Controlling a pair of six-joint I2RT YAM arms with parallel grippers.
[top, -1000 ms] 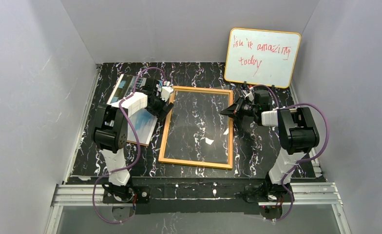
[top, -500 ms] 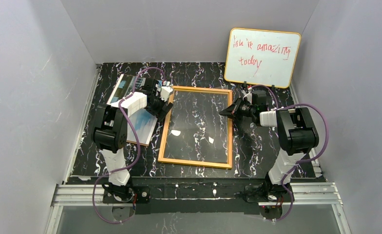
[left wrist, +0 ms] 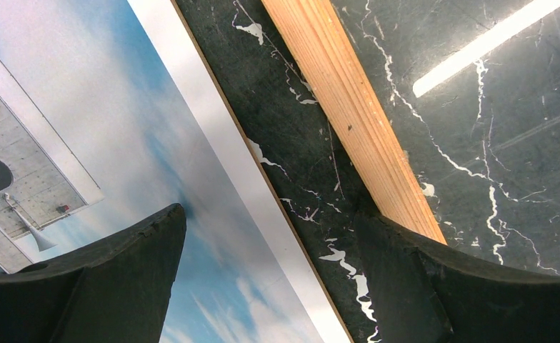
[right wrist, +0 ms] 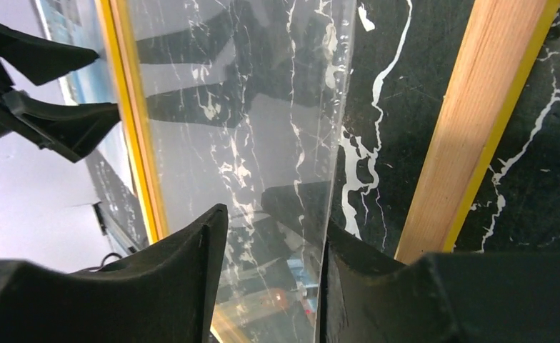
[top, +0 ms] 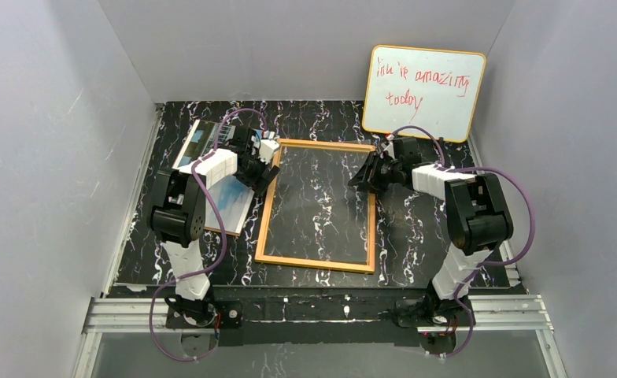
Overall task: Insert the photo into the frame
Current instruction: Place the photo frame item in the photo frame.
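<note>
Large yellow-rimmed rectangular picture frame with orange-wood back rim (top: 313,264) lies flat mid-table on black white-veined marble tabletop (top: 415,236), back side up. Glossy rectangular photo of white building against blue cloudy sky (left wrist: 84,107) lies face up just left of the frame, not in it, with a strip of table between them. Left gripper (left wrist: 270,214) is low over that strip with jaws spread wide, one finger above the photo's edge and the other above the frame's left wood rim, holding nothing. Right gripper (right wrist: 276,218) is at the frame's right side near the far end, jaws partly apart. Edge of clear pane (right wrist: 248,86) runs into the gap, not clamped; cannot tell if a finger touches it. Yellow-edged whiteboard with red writing (top: 423,90) leans on the back wall.
</note>
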